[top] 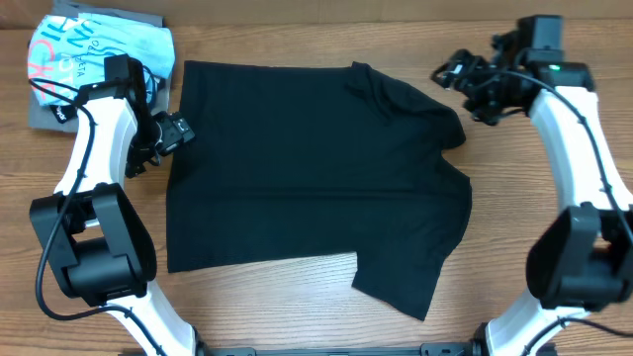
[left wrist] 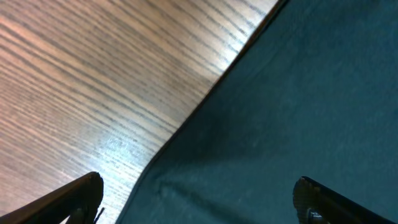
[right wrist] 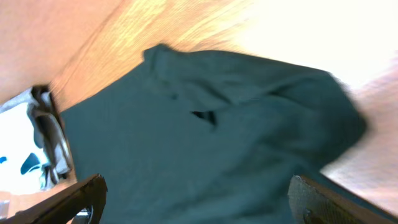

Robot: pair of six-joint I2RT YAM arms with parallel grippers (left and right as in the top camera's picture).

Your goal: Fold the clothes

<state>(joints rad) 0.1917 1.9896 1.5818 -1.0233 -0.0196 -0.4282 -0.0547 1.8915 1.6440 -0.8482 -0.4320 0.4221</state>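
Centrally, we see the black T-shirt (top: 307, 168) lying spread on the wooden table (top: 297, 311), one sleeve rumpled. Our left gripper (top: 177, 133) hangs at its side edge, jaws released and empty. Our right gripper (top: 451, 74) sits near the rumpled sleeve, likewise released. A light blue shirt (top: 99, 49) lies by the left arm.

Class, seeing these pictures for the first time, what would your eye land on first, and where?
A black T-shirt lies across the middle of the wooden table, one sleeve sticking out at its near right corner. A pale blue lettered shirt brightens the far left corner. Both tools stand open: the left tool at the T-shirt's left edge, the right tool by its far right corner.
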